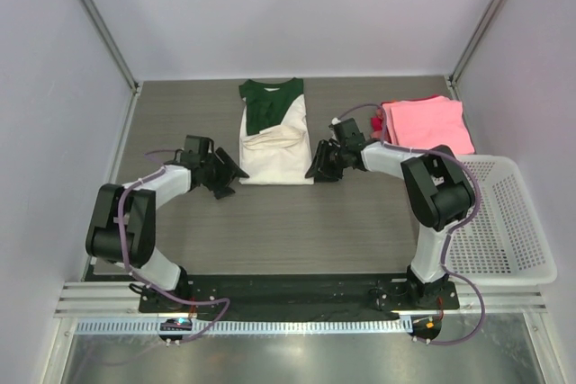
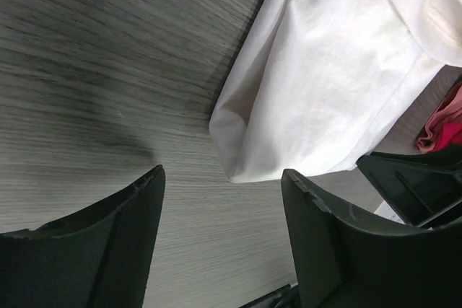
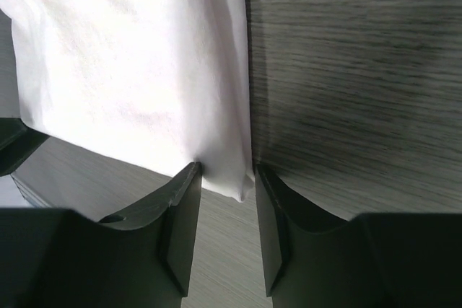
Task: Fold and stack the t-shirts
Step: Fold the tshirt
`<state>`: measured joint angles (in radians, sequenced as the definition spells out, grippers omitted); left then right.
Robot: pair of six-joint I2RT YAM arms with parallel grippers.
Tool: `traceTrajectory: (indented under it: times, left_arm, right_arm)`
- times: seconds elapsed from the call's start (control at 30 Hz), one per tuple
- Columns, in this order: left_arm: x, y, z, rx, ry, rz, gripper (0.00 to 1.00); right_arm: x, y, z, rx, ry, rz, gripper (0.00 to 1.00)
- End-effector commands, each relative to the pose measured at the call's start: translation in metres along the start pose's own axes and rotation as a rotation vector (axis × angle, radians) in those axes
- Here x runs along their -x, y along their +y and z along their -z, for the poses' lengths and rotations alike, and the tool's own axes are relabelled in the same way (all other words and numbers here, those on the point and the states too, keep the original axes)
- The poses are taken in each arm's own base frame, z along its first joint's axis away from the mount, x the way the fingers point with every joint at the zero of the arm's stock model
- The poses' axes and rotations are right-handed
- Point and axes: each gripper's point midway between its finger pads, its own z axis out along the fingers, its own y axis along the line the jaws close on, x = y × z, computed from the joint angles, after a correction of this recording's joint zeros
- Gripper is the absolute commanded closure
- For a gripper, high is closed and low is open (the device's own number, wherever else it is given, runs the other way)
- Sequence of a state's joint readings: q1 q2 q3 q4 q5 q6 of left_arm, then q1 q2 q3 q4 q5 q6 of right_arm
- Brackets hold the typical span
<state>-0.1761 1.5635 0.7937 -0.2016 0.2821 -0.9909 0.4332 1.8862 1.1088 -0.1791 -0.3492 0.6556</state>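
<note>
Cream-white cloth t-shirt with dark green collar and sleeves [image 1: 275, 146] lies mid-table as a long narrow strip, collar toward 12 o'clock, hem toward 6. The left gripper [image 1: 234, 174] sits open and empty at the hem's 7 o'clock corner. The right gripper [image 3: 225, 169] straddles the 5 o'clock corner, jaws parted, not yet pinching. Taking both corners would likely suit a crosswise fold before stacking on the folded pink shirts [image 1: 427, 123] at 2 o'clock.
</note>
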Motion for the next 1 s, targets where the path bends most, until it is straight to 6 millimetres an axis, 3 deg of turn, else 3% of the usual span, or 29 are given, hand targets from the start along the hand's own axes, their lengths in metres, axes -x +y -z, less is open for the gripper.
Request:
traceTrajectory:
  times: [0.0,0.3,0.4,0.43,0.67,0.8,0.83,0.9,0.97]
  left_arm:
    - [-0.002,-0.006,-0.011,-0.045,0.019,0.005,0.36]
    - [0.002,-0.002,-0.033,-0.035,-0.002,0.026,0.73]
    - [0.006,-0.002,-0.035,-0.035,-0.019,0.023,0.98]
    - [0.005,-0.003,-0.034,-0.04,-0.016,0.013,1.0]
    - [-0.014,-0.009,-0.002,-0.102,0.022,-0.031,1.0]
    - [-0.025,-0.029,0.043,-0.183,-0.012,-0.087,1.0]
    - [-0.035,-0.026,0.05,-0.164,0.007,-0.095,1.0]
    - [-0.044,-0.038,0.073,-0.212,-0.008,-0.13,1.0]
    - [-0.057,-0.034,0.086,-0.208,0.012,-0.132,1.0]
  right_arm:
    - [0.01,0.009,-0.005,0.02,-0.028,0.004,0.61]
    - [0.008,0.012,-0.01,0.032,-0.015,-0.007,0.74]
    - [0.007,0.014,-0.008,0.039,-0.007,-0.007,0.98]
    - [0.008,0.017,-0.006,0.044,-0.005,-0.005,0.99]
    - [-0.008,0.031,0.03,0.097,0.003,0.025,0.99]
    - [-0.022,0.036,0.064,0.112,-0.01,0.067,0.99]
    - [-0.028,0.033,0.069,0.106,-0.008,0.072,0.99]
    - [-0.032,0.043,0.093,0.133,-0.041,0.097,0.99]
    - [-0.041,0.042,0.105,0.134,-0.048,0.105,0.99]
